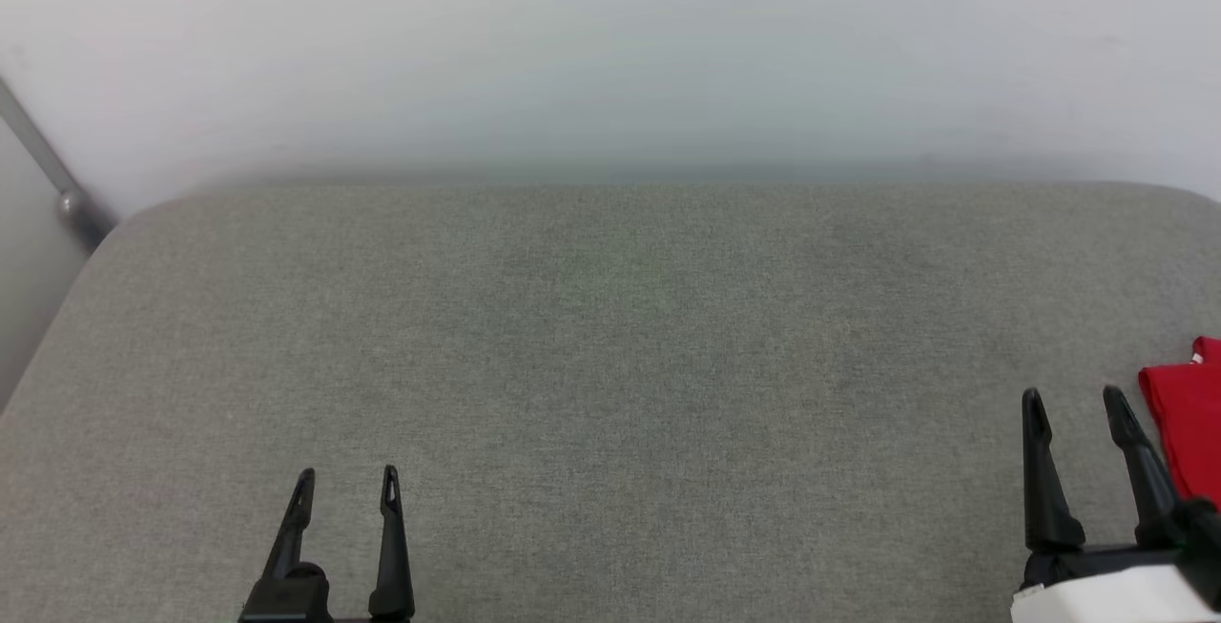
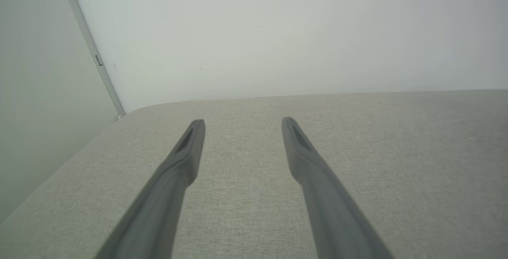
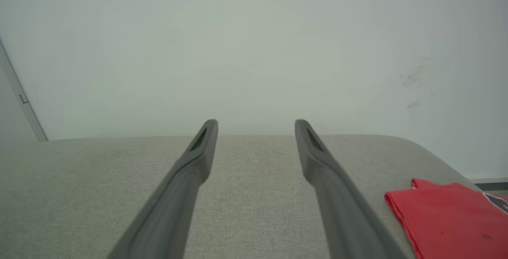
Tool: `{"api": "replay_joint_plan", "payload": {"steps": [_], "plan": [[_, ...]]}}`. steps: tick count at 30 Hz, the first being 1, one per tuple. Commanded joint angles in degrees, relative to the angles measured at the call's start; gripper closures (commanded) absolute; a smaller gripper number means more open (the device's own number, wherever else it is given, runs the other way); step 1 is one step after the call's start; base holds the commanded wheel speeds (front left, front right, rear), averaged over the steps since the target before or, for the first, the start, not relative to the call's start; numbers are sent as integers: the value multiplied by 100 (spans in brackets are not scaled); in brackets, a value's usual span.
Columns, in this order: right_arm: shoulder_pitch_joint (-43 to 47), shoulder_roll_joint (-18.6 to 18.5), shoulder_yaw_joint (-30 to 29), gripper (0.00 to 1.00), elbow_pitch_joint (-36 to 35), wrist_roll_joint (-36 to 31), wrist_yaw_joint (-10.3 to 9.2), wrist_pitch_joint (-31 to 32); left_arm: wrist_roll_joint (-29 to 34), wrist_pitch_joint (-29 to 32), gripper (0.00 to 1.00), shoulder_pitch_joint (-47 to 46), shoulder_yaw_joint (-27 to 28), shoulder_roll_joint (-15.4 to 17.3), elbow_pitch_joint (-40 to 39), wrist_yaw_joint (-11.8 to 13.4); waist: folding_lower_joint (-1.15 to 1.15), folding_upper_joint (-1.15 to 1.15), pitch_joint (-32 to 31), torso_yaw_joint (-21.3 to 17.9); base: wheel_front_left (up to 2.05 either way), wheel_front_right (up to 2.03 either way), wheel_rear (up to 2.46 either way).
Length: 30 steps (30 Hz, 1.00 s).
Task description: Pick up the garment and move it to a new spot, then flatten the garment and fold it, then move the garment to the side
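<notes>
Lying flat at the right-hand edge of a grey fabric-covered worktop [image 1: 610,365], the red garment [image 1: 1188,432] sits just beside the robot's right gripper [image 1: 1073,394], apart from it, with a strip of bare fabric showing between cloth and the nearest finger. Its near side forms a clean, straight edge, and from the right wrist camera a dark, white-outlined patch of lettering [image 3: 498,202] shows at its outer side, cut off by the frame. Both pairs of long dark fingers stand parted with nothing between them: the right pair points toward the pale wall [image 1: 610,51] behind the worktop, while the left gripper [image 1: 348,473] hovers well above the worktop at the near left, well apart from the garment, its fingers likewise spread over bare grey cloth. A white forearm casing [image 1: 1107,599] shows behind the right gripper. At the far left, a slim grey metal strip [image 1: 43,165] runs slantwise down the wall to the worktop's rounded corner.
</notes>
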Motion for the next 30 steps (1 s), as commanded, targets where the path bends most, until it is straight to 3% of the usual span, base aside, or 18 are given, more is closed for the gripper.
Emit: {"api": "replay_joint_plan", "payload": {"steps": [1,15,28,29,30], "plan": [[150,36,-2,0,-50,32,-5,-8,13,14,0,96,-13,-6,36,-7,1,0,-41,12,0,0,0],[900,78,74,0,-372,348,-5,-7,-103,14,0,209,-151,-24,122,-141,1,0,-255,113,0,0,0],[1027,79,176,0,-356,439,-5,-8,-235,15,0,275,-134,-36,96,-254,1,0,-286,99,0,0,0],[980,52,169,100,-362,444,0,1,-217,1,100,213,-128,-26,105,-224,1,0,-286,99,0,0,0],[982,53,171,100,-313,447,1,2,-216,-2,100,213,-124,-25,155,-216,1,0,-286,100,0,0,0]]}}
